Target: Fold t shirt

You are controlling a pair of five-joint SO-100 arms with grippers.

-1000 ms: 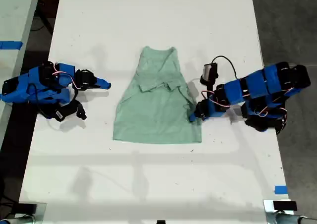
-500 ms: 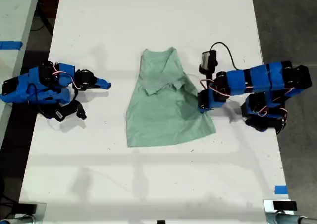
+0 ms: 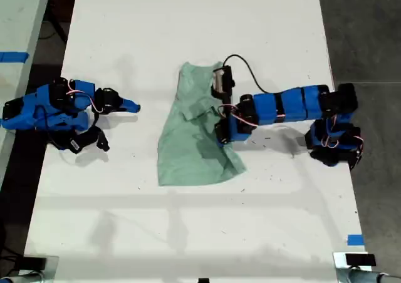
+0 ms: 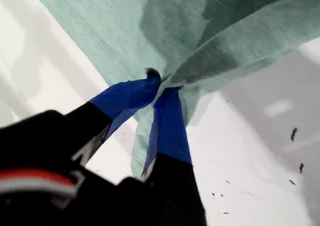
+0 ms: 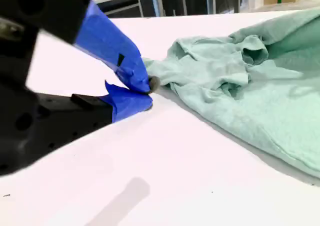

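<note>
The pale mint-green t shirt [image 3: 188,148] lies in the middle of the white table [image 3: 188,32], neck toward the far edge. Its side on the exterior view's right is lifted and drawn over its body. My first gripper [image 3: 222,136] reaches in from the exterior view's right and is shut on that cloth. The first wrist view shows the blue fingertips [image 4: 150,88] pinching a fold of the t shirt [image 4: 115,31]. My second gripper [image 3: 130,106] rests on the table at the exterior view's left, shut on nothing, apart from the t shirt [image 5: 240,81]. Its tips [image 5: 145,93] point toward the cloth.
A black cable [image 3: 247,73] loops above the first arm. Blue tape marks sit at the exterior view's left edge [image 3: 12,56] and lower right [image 3: 354,240]. Dark floor [image 3: 363,26] borders the table on the exterior view's right.
My first gripper has moved toward the exterior view's left, pulling the t shirt's edge over its body. The shirt's lower hem has shifted and bunched. The second arm has stayed still.
</note>
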